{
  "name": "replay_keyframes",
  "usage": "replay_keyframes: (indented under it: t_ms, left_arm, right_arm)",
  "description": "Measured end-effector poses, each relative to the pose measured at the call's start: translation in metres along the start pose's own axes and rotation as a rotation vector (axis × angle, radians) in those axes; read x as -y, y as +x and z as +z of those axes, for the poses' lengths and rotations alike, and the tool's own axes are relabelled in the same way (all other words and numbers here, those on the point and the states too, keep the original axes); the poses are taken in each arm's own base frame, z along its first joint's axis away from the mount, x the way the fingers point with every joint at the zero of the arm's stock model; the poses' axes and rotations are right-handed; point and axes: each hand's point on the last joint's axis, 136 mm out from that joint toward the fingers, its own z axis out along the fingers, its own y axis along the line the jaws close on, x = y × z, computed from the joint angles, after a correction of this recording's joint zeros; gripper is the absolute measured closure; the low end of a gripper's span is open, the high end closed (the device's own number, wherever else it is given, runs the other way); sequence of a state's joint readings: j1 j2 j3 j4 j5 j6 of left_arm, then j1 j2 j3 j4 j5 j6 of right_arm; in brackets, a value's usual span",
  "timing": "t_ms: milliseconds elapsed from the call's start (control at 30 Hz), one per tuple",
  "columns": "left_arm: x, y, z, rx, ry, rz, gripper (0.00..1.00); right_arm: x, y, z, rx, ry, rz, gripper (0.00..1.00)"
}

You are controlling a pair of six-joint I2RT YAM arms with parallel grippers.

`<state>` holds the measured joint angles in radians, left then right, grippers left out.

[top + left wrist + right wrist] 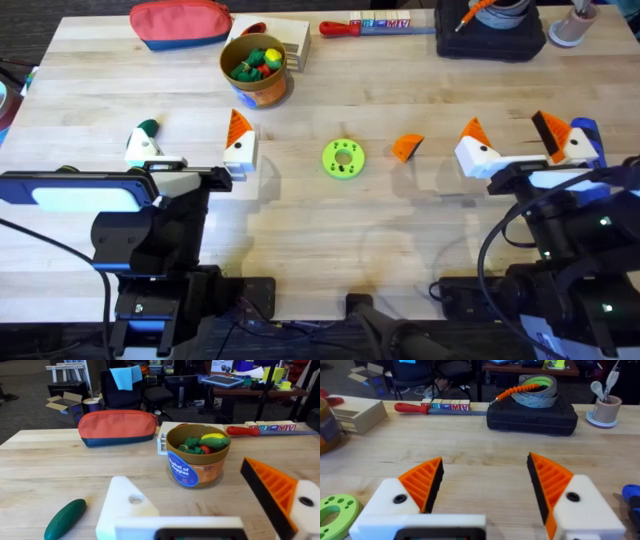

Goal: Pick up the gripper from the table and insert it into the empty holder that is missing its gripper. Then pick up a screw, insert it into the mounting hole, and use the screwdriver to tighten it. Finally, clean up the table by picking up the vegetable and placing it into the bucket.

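Your left gripper (191, 152) and right gripper (521, 145) rest spread wide, holding nothing. Bare wood surrounds the loose orange gripper (406, 147), beside the green disc (343, 158). Your vegetable (148, 127) lies beside the empty holder (141, 148).

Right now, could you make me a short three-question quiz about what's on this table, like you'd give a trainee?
1. True or false: the left tool has orange wedges on both of its white blocks.
2. Where does the loose orange gripper lie? A) inside the bucket B) on the table between the lime green disc and the right tool C) on the red pouch
3. Fill in: the dark green vegetable lies on the table right beside the bare white ____.

Key: 1 false, one block is bare. 2 B. 3 holder.
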<state>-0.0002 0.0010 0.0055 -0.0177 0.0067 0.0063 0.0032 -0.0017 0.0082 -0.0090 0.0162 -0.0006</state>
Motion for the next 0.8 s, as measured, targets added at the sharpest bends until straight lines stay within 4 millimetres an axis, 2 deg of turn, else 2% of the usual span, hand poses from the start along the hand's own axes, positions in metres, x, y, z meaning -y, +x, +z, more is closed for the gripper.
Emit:
replay_keyframes:
  t_ms: [300, 400, 467, 533, 633, 667, 800]
  left_arm:
    - [0.0, 0.001, 0.0, -0.004, -0.001, -0.003, 0.015]
    - [-0.001, 0.008, -0.002, -0.057, -0.004, -0.009, 0.015]
    - [-0.002, 0.0, -0.006, -0.09, -0.014, -0.01, 0.015]
    - [-0.005, -0.018, -0.011, -0.121, -0.028, -0.009, 0.015]
    - [-0.01, -0.048, -0.017, -0.217, -0.049, -0.01, 0.015]
    - [-0.011, -0.052, -0.01, -0.506, -0.05, -0.012, 0.015]
    - [-0.011, -0.047, 0.009, -0.688, -0.046, -0.013, 0.015]
  right_arm:
    - [0.001, 0.0, 0.0, -0.001, 0.006, 0.0, 0.01]
    - [0.002, 0.001, -0.001, -0.009, 0.009, 0.006, 0.01]
    - [0.002, 0.002, -0.004, -0.054, 0.009, 0.019, 0.01]
    - [0.002, 0.001, -0.008, -0.126, 0.01, 0.029, 0.01]
    - [0.001, -0.01, -0.017, -0.257, 0.014, 0.048, 0.01]
    - [0.001, -0.038, -0.024, -0.451, 0.019, 0.071, 0.01]
    - [-0.002, -0.059, -0.015, -0.535, 0.006, 0.086, 0.01]
